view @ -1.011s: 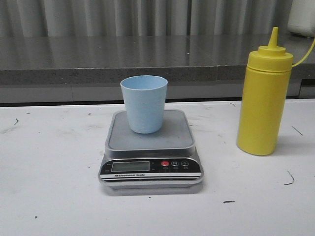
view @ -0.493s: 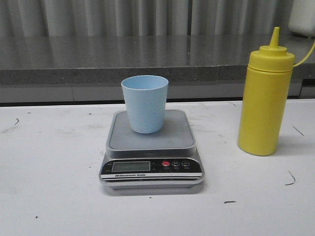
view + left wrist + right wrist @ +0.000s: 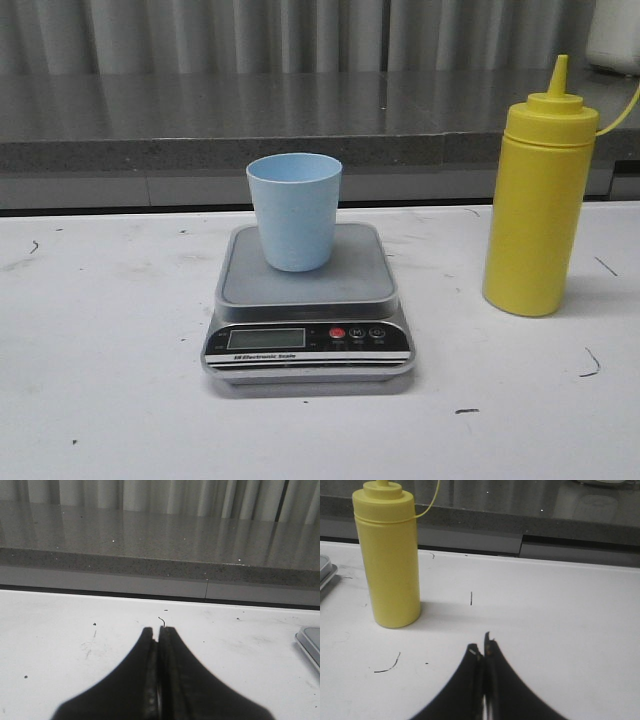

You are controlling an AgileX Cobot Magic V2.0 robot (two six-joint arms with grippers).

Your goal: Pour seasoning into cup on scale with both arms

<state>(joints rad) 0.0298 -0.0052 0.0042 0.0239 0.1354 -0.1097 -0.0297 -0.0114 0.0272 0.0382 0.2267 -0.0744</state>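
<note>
- White table (image 3: 110, 400) lay below me, a grey counter (image 3: 200, 120) behind.
- My left gripper (image 3: 159, 632) and right gripper (image 3: 482, 650) hovered low, jaws pressed together, holding nothing.
- Upright yellow seasoning (image 3: 538, 200) stood right of the scale (image 3: 308, 300), nozzle uncapped, well apart.
- Pale blue cup (image 3: 294, 210) stood upright on the scale's platform; its inside was hidden.
</note>
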